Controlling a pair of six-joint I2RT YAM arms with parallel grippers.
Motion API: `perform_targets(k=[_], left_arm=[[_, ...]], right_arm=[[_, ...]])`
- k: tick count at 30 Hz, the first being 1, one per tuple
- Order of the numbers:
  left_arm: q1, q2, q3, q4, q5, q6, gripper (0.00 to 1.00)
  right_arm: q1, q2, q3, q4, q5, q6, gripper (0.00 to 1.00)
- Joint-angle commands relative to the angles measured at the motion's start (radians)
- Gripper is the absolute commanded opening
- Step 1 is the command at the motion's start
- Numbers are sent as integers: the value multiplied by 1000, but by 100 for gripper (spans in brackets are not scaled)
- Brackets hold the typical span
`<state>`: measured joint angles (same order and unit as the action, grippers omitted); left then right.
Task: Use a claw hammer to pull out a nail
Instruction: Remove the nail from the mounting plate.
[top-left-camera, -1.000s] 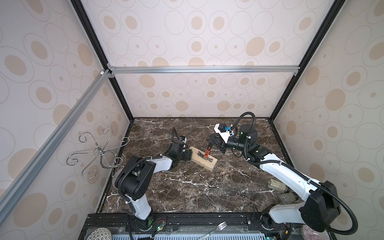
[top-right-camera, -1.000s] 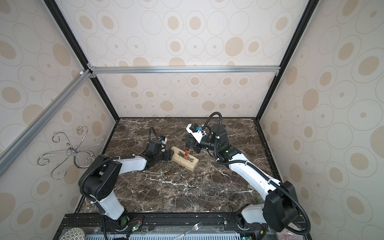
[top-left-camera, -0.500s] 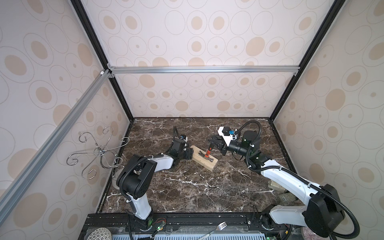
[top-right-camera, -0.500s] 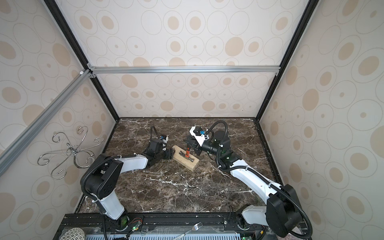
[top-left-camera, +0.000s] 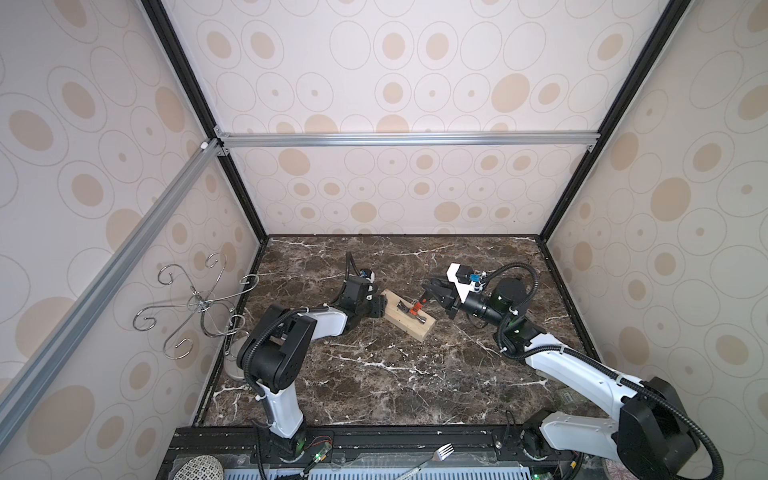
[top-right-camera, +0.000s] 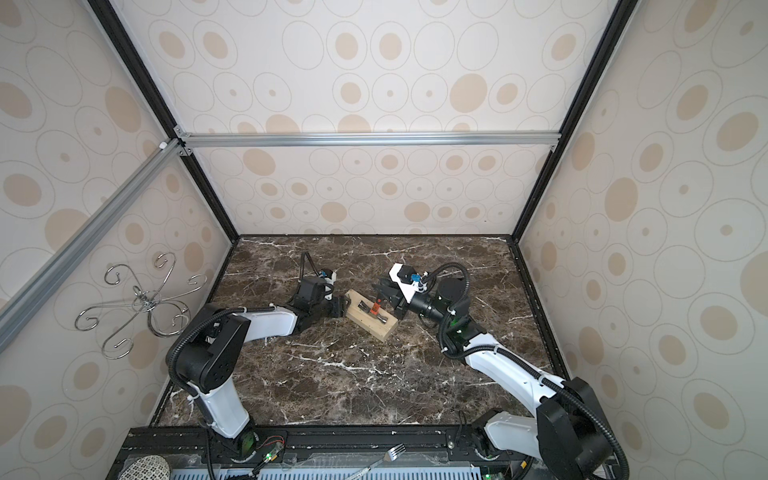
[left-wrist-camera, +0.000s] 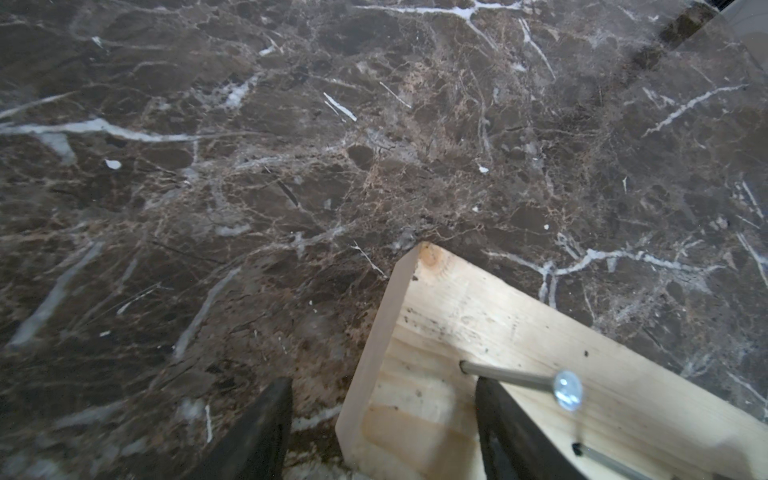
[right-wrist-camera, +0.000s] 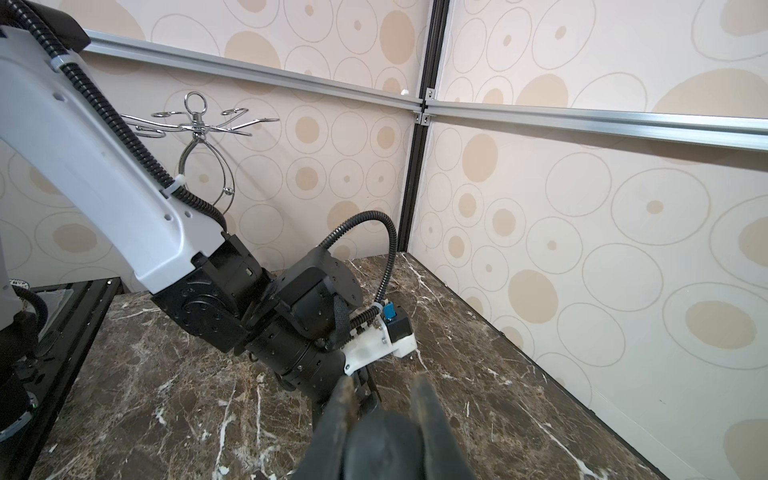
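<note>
The wood block (top-left-camera: 409, 321) lies on the marble table (top-left-camera: 374, 374), and the claw hammer (top-left-camera: 409, 312) rests its silver head on the block's top. The right gripper (top-left-camera: 428, 296) is closed on the hammer's handle. The left gripper (left-wrist-camera: 382, 432) straddles the block's end with its jaws apart, beside a nail (left-wrist-camera: 519, 379) standing in the wood.

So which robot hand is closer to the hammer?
Right. The right gripper is shut on the claw hammer, whose head lies on the wood block. The left gripper sits at the block's far end, jaws apart, not touching the hammer.
</note>
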<state>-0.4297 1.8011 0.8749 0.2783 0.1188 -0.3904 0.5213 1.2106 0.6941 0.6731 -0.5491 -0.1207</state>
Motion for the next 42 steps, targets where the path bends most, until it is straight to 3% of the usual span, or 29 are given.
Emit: perform_targets(k=[1,21,34,42], left_arm=[[23,63,-30,-173,-62,5,69],[14,-28,3,-95,38,100,68],[-11,-241,-121,149,149,262,70],[-30,-418,-297,282,230,429,71]], right_arm=[[-4,9,-55,-80,21,18,0],[-5,-165,-178,15,96,30,0],[-4,-196,-25,-76,120,54,0],[-3,-231,50,-146,153,135,0]])
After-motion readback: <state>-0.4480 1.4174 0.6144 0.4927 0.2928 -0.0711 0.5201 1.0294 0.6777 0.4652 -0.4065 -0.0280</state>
